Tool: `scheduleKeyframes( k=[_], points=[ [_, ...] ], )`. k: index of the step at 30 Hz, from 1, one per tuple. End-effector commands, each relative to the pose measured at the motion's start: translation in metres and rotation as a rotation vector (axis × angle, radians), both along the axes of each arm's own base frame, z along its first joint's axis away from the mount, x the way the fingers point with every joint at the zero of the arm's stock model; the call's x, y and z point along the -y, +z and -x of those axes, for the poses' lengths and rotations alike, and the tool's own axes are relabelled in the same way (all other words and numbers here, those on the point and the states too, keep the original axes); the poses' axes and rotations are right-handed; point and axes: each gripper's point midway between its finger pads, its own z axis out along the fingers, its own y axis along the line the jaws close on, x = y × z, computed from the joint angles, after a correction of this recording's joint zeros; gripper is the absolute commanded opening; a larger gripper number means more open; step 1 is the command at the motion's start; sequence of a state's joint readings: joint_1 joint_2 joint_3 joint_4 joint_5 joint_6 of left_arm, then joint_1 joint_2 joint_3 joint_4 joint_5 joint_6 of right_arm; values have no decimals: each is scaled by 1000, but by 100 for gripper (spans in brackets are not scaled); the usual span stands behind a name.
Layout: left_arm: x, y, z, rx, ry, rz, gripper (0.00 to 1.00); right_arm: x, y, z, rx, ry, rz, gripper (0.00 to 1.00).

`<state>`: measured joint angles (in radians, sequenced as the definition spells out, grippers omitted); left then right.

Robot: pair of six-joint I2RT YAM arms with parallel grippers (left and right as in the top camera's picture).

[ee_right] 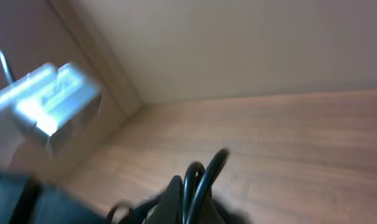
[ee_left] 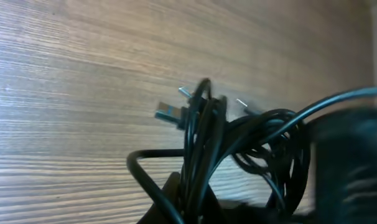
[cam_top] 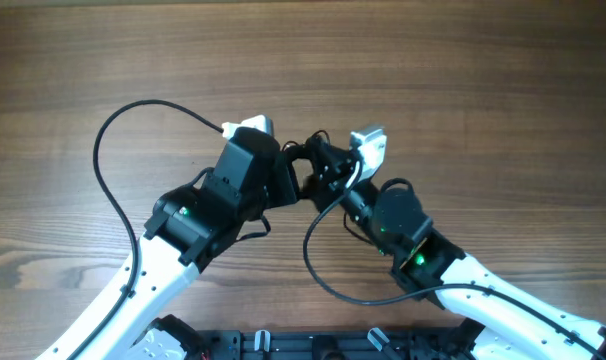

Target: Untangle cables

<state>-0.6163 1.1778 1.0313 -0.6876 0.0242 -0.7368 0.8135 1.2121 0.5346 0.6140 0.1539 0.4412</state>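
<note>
The cables (ee_left: 201, 143), judged light, limp and snag-prone, are pinched in the closed left jaws and, seemingly, the right jaws too; a plug end (ee_left: 168, 113) would be better gripped.

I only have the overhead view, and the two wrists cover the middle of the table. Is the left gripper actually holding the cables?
Observer: Yes. In the left wrist view the cables run down in one tangled bunch into the shut left gripper.
Reviewer: And the right side?
Observer: The right wrist view, though blurred, shows a loop of those cables rising out of the shut right gripper, so both arms grip the same bunch.
</note>
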Motion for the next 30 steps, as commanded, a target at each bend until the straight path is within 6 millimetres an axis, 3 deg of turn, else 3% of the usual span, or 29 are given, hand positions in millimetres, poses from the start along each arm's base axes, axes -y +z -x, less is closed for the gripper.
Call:
scheduleKeyframes(
  k=[1,5,9,15,23,28,30],
  points=[
    [4,6,-3,-9,65,63,4,-11,-6,8,-9,24,41,5],
    [4,8,-6,-2,84,75,4,-10,-33,13,-94,30,109,5],
    [7,13,-10,18,85,94,4,-20,-42,25,-138,120,115,5],
    [25,24,-7,26,8,174,4,-16,-61,28,-196,120,174,5],
    [55,30,23,120,-423,137,4,-10,-57,20,-183,97,165,5],
    [53,25,30,96,-449,122,4,-23,-25,22,-144,185,8,9],
    [56,28,29,104,-452,138,4,-24,-28,24,-205,195,-35,13]
  ],
)
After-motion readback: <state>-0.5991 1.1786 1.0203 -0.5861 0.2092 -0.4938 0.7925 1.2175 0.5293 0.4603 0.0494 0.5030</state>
